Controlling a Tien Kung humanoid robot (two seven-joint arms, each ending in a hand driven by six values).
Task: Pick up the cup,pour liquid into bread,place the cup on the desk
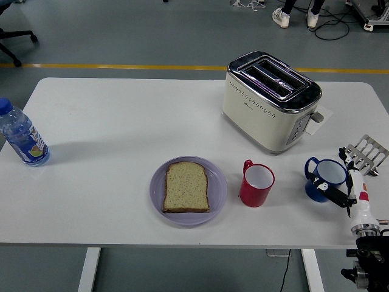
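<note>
The blue cup sat upright near the surface's right edge, and the right hand had its fingers open around it. Just left stood a red mug, then the bread on its purple plate. Behind them sat the toaster; a water bottle stood far left.
</note>
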